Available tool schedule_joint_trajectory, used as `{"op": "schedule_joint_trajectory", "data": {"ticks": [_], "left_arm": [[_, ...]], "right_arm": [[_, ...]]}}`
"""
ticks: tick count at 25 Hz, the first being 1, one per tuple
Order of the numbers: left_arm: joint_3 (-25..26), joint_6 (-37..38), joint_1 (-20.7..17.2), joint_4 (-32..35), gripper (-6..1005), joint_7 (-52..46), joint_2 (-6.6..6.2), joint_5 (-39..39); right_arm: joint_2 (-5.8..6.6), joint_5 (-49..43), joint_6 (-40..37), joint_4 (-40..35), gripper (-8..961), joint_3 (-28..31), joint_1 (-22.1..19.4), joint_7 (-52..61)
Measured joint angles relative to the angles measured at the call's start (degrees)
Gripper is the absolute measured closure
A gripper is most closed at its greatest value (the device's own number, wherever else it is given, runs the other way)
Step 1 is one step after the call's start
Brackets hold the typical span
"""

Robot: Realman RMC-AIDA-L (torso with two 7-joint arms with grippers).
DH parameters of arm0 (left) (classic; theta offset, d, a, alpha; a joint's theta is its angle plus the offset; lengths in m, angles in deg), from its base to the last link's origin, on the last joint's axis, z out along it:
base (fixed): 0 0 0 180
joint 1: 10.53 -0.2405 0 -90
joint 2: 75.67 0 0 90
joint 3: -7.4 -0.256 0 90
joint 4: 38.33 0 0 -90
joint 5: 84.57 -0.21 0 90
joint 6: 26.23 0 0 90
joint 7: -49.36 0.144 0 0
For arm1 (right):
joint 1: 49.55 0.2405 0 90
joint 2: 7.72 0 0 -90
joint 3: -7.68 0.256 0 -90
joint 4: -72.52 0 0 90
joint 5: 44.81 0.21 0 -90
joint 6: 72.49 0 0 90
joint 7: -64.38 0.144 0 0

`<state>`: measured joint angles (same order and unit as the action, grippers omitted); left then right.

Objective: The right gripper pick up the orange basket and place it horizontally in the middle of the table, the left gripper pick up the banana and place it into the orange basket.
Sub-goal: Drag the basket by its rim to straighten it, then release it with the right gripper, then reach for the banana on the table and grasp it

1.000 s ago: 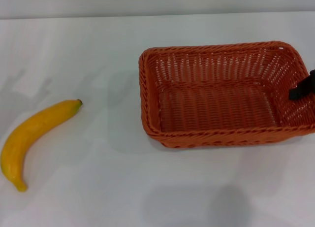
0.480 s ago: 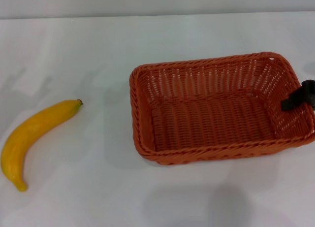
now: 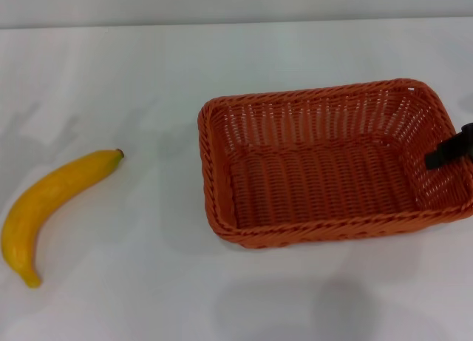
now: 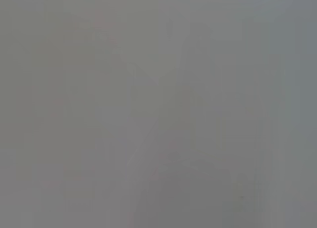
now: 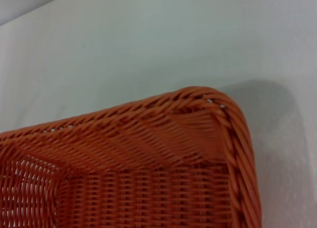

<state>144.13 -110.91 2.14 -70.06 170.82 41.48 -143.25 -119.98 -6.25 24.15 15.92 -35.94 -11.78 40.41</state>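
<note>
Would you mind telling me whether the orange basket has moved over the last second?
Yes. The orange basket has shifted toward the banana, which lies unmoved on the table, and turned slightly, with the right gripper at its right wall.

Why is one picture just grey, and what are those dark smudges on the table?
Left wrist view: featureless grey, nothing recognisable. Head view: the smudges are soft shadows on the table, one below the orange basket. Right wrist view: the basket's corner casts a shadow too.

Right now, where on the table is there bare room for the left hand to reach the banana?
Bare table lies between the banana and the basket, and along the near edge. It is crowded only on the right, where the right gripper sits at the basket's wall.
</note>
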Motion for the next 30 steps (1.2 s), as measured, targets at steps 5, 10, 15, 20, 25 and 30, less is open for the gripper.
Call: {"op": "schedule_joint_trajectory", "data": {"ticks": [5, 10, 15, 20, 25, 30], "left_arm": [[0.0, -0.1, -0.1, 0.0, 234, 0.0, 0.07, 0.1], [0.0, -0.1, -0.5, -0.1, 236, -0.3, -0.04, 0.1], [0.0, -0.1, -1.7, -4.7, 238, -6.3, -0.32, -3.6], [0.1, -0.2, -4.6, -15.1, 240, -17.5, 0.08, -9.5], [1.9, -0.4, -6.5, -30.9, 242, -37.3, -0.20, -22.7], [6.2, -3.4, -5.4, -42.9, 244, -52.1, -0.61, -37.1]], "right_arm": [[1.32, 0.2, 0.9, -1.0, 620, 0.4, 0.2, -0.5], [3.63, 2.3, 2.0, -1.4, 610, 0.5, 0.1, -0.6], [4.99, 4.1, 3.5, -4.2, 610, 2.3, -1.0, -2.3], [5.58, 4.8, 6.4, -5.1, 610, 10.0, -2.0, -8.6], [5.84, 8.1, 6.1, -6.1, 610, 17.7, -5.1, -18.3], [5.28, 17.7, 2.5, -3.8, 609, 24.4, -10.3, -31.6]]}}
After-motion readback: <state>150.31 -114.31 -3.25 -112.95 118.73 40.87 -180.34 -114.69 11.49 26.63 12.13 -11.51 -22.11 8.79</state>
